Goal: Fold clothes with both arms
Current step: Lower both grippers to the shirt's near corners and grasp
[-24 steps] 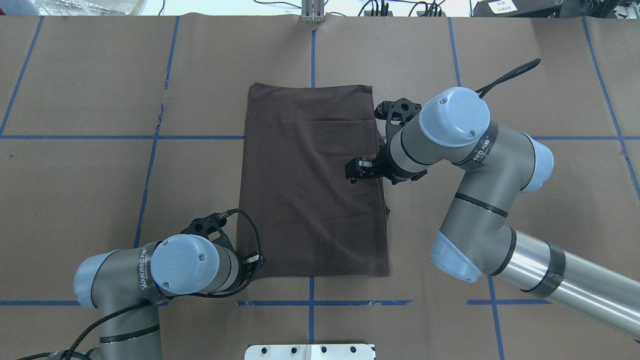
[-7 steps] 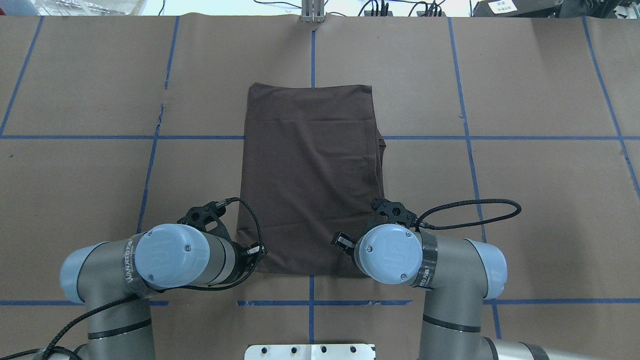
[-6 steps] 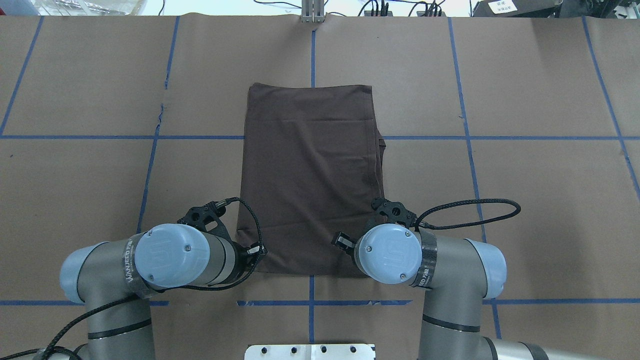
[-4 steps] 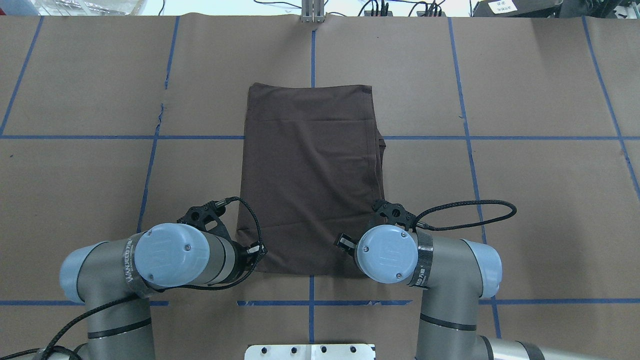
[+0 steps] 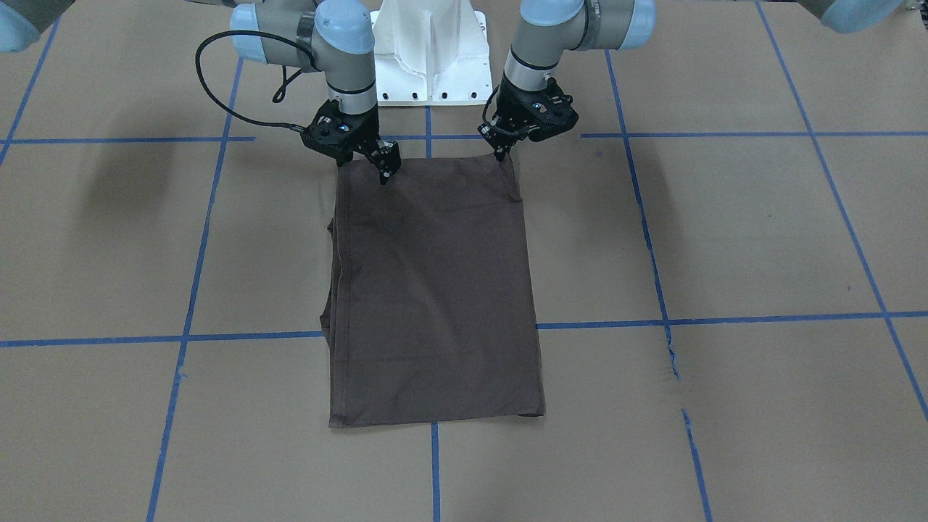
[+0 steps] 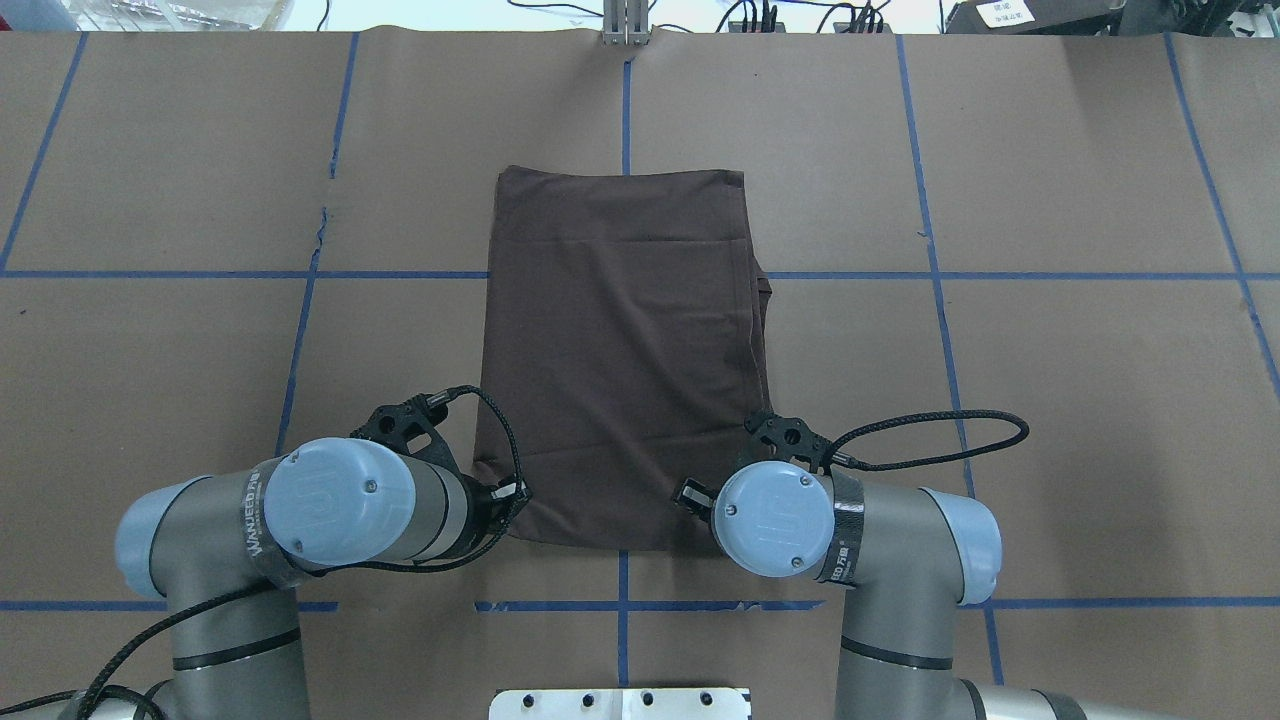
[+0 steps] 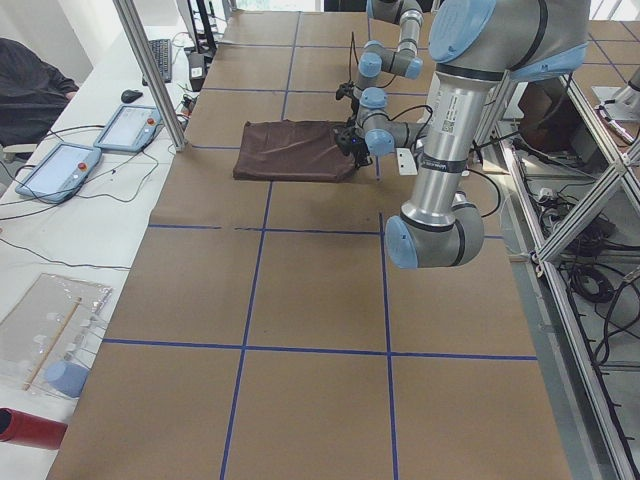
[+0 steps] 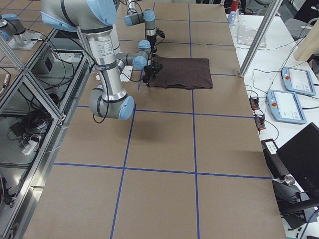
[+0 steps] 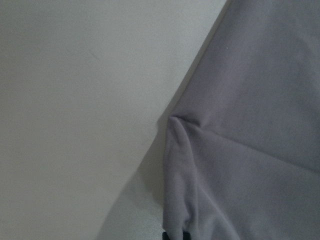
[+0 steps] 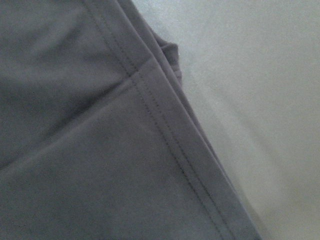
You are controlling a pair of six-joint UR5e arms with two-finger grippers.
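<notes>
The dark brown T-shirt (image 6: 620, 350) lies folded into a long rectangle on the brown paper table; it also shows in the front view (image 5: 435, 290). My left gripper (image 5: 500, 152) is at its near corner on my left side. In the left wrist view the black fingertips (image 9: 175, 235) are shut on a raised pinch of the cloth (image 9: 250, 125). My right gripper (image 5: 386, 172) stands over the other near corner and looks open. The right wrist view shows the hem (image 10: 165, 135) lying flat, with no fingers in sight. Collar, lettering and tags are hidden.
The white base pedestal (image 6: 620, 703) stands just behind the shirt's near edge. Blue tape lines (image 6: 300, 330) cross the paper. A metal post (image 7: 150, 70) and tablets (image 7: 60, 170) are beyond the table's far edge. A cable (image 6: 930, 455) loops beside the right wrist.
The right arm swung from the shirt's right edge to its near right corner, then drew slightly toward the base. The left arm shifted a little; the near left corner is slightly puckered.
</notes>
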